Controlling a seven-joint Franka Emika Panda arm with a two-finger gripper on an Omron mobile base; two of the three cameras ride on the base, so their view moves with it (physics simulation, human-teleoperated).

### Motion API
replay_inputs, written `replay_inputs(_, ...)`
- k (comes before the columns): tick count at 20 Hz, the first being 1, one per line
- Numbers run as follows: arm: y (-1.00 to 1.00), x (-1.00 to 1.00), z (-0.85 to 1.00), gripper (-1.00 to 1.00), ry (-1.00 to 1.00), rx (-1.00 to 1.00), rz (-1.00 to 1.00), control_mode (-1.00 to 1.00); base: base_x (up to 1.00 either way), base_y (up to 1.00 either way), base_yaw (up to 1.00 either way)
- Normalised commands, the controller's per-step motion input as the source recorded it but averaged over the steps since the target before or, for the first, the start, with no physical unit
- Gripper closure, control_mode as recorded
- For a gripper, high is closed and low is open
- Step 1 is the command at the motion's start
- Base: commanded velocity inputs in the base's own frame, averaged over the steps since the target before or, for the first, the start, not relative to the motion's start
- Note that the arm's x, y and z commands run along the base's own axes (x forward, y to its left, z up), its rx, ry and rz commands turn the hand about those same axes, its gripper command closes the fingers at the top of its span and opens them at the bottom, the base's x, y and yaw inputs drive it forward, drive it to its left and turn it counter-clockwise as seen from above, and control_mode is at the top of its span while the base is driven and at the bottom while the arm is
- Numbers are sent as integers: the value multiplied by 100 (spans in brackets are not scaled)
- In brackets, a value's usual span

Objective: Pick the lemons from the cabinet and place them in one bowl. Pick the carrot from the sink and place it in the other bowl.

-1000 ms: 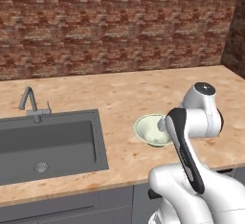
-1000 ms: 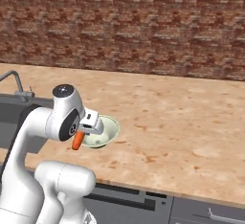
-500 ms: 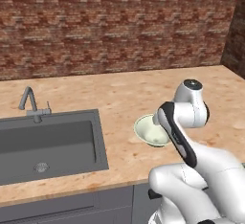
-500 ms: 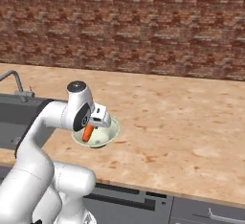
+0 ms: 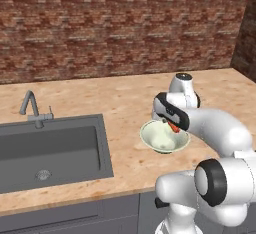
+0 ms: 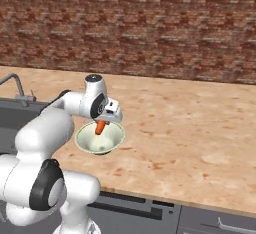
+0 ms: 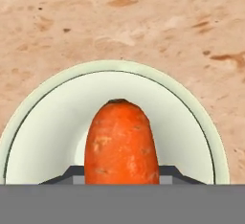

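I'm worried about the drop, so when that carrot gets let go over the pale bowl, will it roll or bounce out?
The carrot looks stiff and rounded, so it will probably roll a little. It hangs over the middle of the pale bowl, whose curved walls should likely keep it in. The gripper holds it low, so a bounce seems unlikely.

Pale bowl (image 5: pixel 159 143) on speckled counter (image 5: pixel 125 103)

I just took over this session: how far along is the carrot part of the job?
Done: the carrot is out of the sink. In hand: the gripper is shut on the carrot, holding it over the pale bowl, with the bowl's inside right below it in the hand view. Left: release it into the bowl. No lemons or red bowl visible, so that part can't be judged.
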Motion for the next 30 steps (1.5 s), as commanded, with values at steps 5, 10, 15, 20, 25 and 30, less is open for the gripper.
replay_inputs(5,32,31,-30,100,19,0,-8,-100,0,0,0)
replay_inputs(10,7,-52,-28,100,13,2,-8,-100,0,0,0)
replay_inputs(15,-12,-75,-36,100,0,3,-10,-100,0,0,0)
replay_inputs(20,0,8,-39,100,-1,0,-7,-100,0,0,0)
replay_inputs(25,0,51,-1,100,10,0,-4,-100,0,0,0)
replay_inputs(30,-2,35,0,100,14,0,-3,-100,0,0,0)
